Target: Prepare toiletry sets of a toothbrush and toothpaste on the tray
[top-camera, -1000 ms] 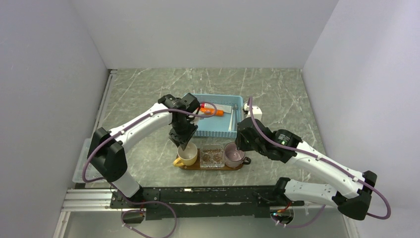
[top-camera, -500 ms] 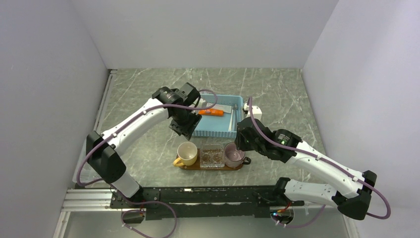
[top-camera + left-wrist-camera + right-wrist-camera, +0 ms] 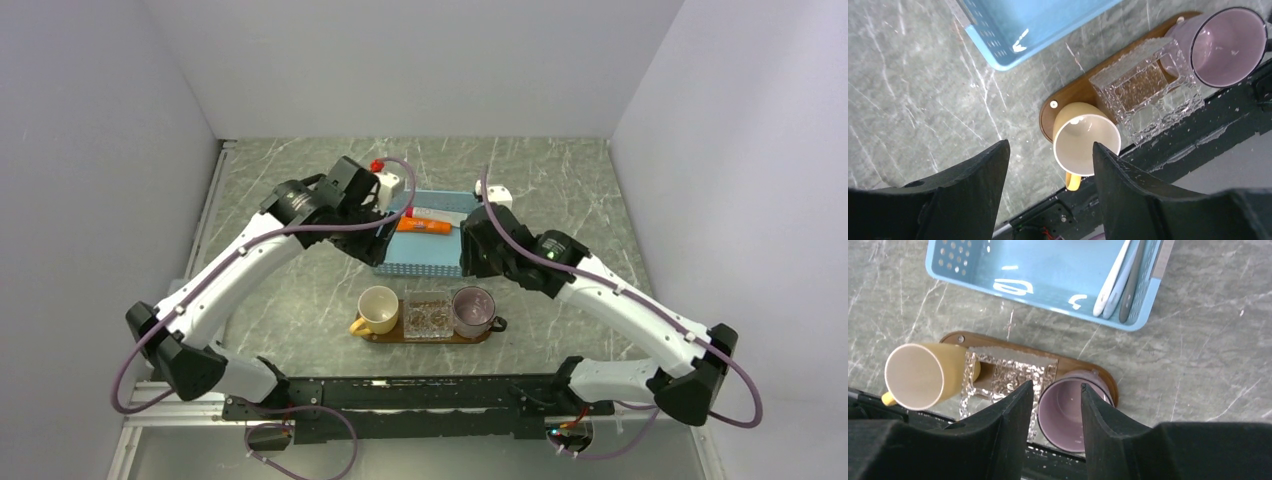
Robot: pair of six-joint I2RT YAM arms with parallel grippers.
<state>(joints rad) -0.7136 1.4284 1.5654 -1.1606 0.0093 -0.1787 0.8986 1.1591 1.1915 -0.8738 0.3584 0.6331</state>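
Note:
The orange tube (image 3: 423, 226) lies in the blue basket (image 3: 432, 262), with a pale flat piece beside it. Thin pale brushes (image 3: 1118, 280) lie along the basket's right wall. The brown oval tray (image 3: 425, 338) sits in front of the basket and carries a yellow cup (image 3: 378, 308), a clear glass holder (image 3: 428, 316) and a purple cup (image 3: 473, 310). My left gripper (image 3: 375, 250) hangs above the basket's left edge, open and empty (image 3: 1050, 150). My right gripper (image 3: 468, 258) hangs above the basket's right front, open and empty (image 3: 1057, 390).
The tray (image 3: 1083, 90) lies close to the table's near edge, by the black rail (image 3: 420, 395). The basket (image 3: 1048, 275) stands just behind it. Grey walls close in the marble table on three sides.
My left gripper has risen from the yellow cup and moved back to the basket's left edge. My right gripper has lifted from the purple cup toward the basket's right front.

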